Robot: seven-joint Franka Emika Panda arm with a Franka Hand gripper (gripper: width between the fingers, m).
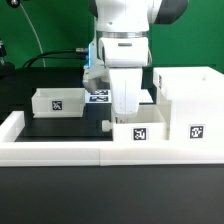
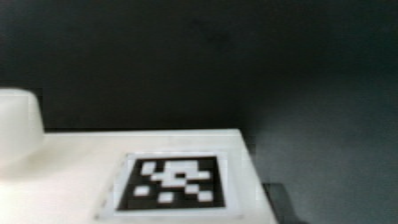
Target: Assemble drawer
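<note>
Square white plastic tray (image 1: 57, 101) — tagged.

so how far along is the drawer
Early. Done: nothing fitted; both trays sit outside the box housing. In hand: the gripper hangs at the front tray, grip unclear. Left: that tray and the other tray, at the exterior view's left, need inserting.

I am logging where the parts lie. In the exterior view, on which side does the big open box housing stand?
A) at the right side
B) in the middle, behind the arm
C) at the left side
A: the box housing stands at the exterior view's right, close beside one small tray, while the other small tray sits apart at the left.
</note>
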